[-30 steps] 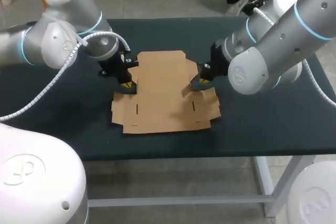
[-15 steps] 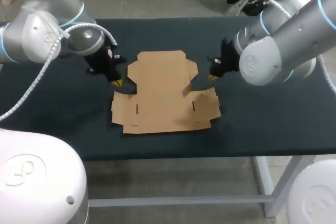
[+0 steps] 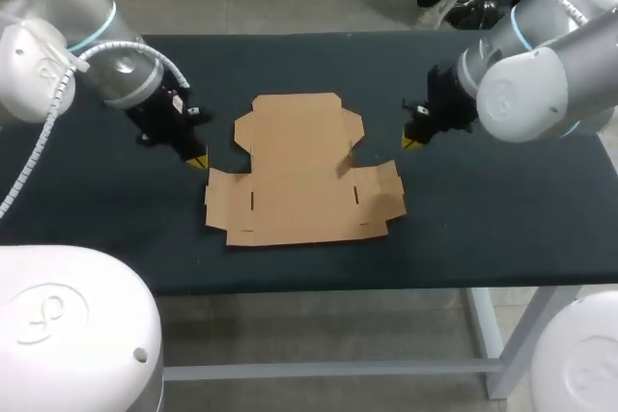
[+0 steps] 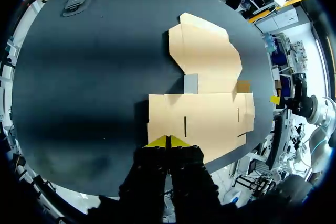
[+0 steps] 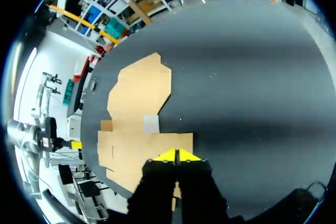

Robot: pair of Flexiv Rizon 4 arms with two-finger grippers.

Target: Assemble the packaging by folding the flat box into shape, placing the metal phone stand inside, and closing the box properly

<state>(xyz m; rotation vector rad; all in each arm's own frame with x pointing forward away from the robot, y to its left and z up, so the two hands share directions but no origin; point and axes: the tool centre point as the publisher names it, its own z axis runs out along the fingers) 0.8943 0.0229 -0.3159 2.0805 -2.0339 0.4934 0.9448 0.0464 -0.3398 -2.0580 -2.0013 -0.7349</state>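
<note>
The flat brown cardboard box (image 3: 299,176) lies unfolded in the middle of the dark table, also seen in the left wrist view (image 4: 207,93) and the right wrist view (image 5: 139,103). A small flap (image 3: 345,165) at its right notch is lifted a little. My left gripper (image 3: 196,161) hovers just off the box's left edge, shut and empty, its tips (image 4: 167,141) together. Off the box's right edge hangs my right gripper (image 3: 412,142), also shut and empty (image 5: 176,156). A dark grey flat object (image 4: 76,3), possibly the phone stand, lies at the table's far left corner.
The dark table top (image 3: 502,209) stretches bare on both sides of the cardboard and along its front edge. My left arm hides the far left corner in the head view.
Both grippers have lifted off the cardboard's side notches and drawn outward, the left to the left, the right to the right. The cardboard stays flat in place.
</note>
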